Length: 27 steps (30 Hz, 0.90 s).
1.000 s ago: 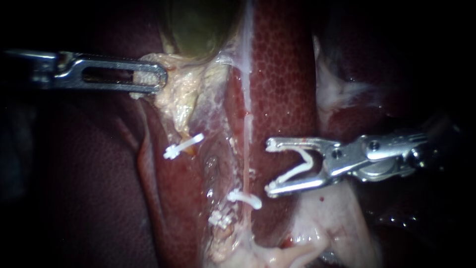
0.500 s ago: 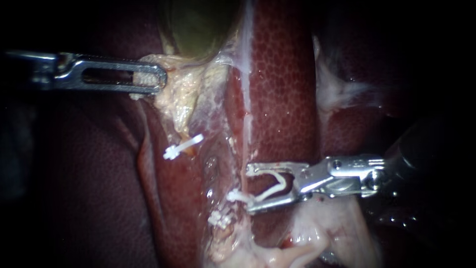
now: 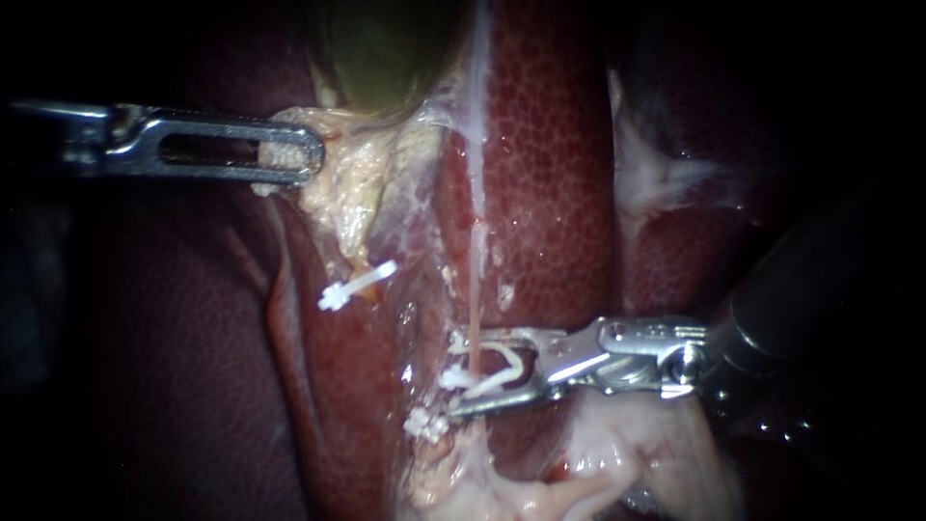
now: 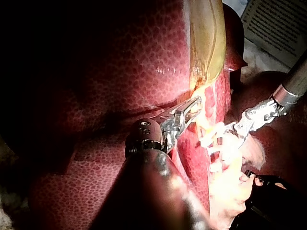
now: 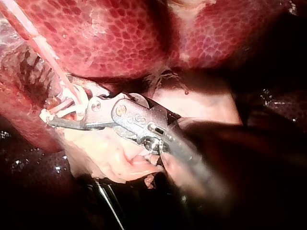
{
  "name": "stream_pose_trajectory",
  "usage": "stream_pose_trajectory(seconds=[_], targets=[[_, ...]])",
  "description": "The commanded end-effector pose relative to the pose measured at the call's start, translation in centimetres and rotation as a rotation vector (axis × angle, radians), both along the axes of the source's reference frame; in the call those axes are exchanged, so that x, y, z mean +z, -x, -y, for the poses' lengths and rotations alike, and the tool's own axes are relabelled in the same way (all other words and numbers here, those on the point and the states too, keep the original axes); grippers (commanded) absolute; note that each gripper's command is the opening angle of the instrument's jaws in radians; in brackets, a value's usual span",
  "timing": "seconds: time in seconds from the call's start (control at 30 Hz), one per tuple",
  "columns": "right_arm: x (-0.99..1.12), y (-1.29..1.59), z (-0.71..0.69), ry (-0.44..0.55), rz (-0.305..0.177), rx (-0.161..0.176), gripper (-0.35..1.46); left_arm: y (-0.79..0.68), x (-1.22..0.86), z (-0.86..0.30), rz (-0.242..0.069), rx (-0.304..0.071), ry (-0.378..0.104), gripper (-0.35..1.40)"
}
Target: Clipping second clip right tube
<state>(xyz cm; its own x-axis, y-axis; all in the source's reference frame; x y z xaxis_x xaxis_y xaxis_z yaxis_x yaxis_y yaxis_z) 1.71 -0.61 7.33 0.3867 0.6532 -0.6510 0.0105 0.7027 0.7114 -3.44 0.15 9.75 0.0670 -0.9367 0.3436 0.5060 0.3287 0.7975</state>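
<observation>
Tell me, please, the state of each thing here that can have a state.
left instrument: jaws shut on pale tissue
right instrument: jaws part closed, holding new clip
new clip: open, astride right tube, not latched
right tube: whole, not cut
lower clip: closed on right tube
left clip: closed
</observation>
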Motion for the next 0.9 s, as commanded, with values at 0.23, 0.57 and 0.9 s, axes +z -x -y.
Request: stream_pose_trajectory(seconds=[0.23,0.57,0.9], targets=[[0.02,-0.02,-0.02,-0.061,-0.045,0.022,0.46,0.0,0.0,0.0,0.0,0.0,0.0,-0.35],[0.11,0.1,-0.07,-0.11,-0.039,0.027,0.03,0.0,0.0,0.01,0.0,0.0,0.0,-0.35],[0.13,0.15,-0.07,-0.18,-0.051,-0.007,-0.35,0.0,0.0,0.01,0.0,0.0,0.001,-0.35]])
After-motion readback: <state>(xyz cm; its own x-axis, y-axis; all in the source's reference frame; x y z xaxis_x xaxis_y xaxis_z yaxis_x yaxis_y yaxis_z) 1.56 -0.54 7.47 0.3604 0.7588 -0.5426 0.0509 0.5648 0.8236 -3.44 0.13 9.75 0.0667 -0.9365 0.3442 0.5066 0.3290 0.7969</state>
